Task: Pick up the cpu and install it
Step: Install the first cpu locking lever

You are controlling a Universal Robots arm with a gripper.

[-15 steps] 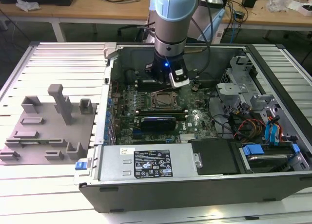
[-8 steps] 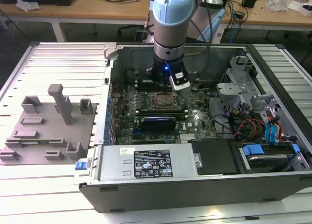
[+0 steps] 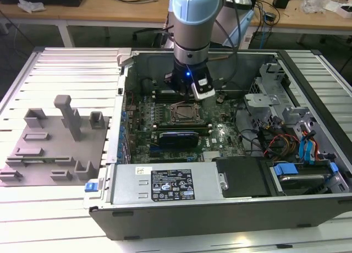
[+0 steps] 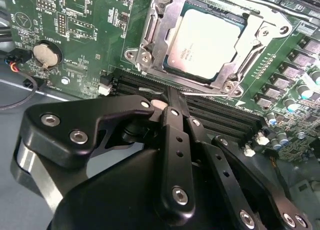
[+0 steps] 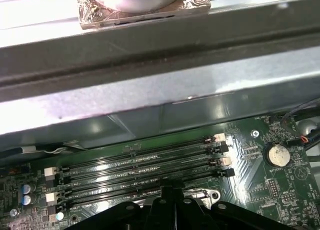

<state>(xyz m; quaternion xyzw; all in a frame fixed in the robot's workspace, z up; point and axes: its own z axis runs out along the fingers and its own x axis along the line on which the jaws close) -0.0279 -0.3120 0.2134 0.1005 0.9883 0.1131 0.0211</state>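
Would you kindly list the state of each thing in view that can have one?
cpu: seated flat within the socket frame.
socket frame: lying flat around the cpu.
end effector: shut, holding nothing.
memory slots: empty.
computer case: side panel off.

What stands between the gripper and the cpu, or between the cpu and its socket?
Nothing visible. In the second wrist view the cpu already lies inside the socket frame, its metal top uncovered. The gripper, shut and empty, hangs over the memory slots beside it, open air between.
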